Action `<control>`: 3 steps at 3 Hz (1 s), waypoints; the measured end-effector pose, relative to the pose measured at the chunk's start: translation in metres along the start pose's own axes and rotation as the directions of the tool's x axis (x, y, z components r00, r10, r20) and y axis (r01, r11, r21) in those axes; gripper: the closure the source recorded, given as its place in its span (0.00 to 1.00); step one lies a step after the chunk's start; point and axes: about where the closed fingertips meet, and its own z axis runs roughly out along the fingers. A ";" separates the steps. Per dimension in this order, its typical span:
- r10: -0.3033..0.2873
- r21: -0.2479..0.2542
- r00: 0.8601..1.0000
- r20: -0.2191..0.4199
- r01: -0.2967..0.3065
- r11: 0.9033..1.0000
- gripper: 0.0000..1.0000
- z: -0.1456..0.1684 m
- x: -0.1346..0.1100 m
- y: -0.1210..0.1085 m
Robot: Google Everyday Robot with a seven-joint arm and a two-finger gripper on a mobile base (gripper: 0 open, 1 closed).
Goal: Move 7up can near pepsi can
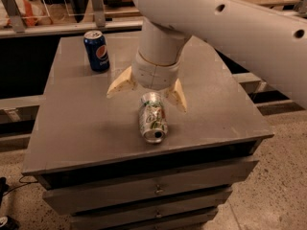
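The 7up can (152,118), pale silver-white with green lettering, lies on its side near the front middle of the grey cabinet top (81,123), its open end toward the front edge. The pepsi can (96,50), dark blue with a silver top, stands upright at the back left. My gripper (146,96) hangs from the white arm just above the far end of the 7up can. Its two cream fingers (120,84) are spread wide, one to the left and one to the right of the can. It holds nothing.
The cabinet has drawers below its front edge (153,190). A shelf with clear stands and clutter (57,8) runs behind the cabinet. The big white arm (230,28) covers the back right of the top.
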 end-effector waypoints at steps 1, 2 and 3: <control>-0.035 -0.045 0.999 -0.032 0.034 0.998 0.00 0.014 -0.003 -0.004; -0.076 -0.080 0.997 -0.029 0.073 0.994 0.18 0.023 -0.002 -0.004; -0.102 -0.092 0.995 -0.009 0.100 0.991 0.41 0.028 -0.002 -0.002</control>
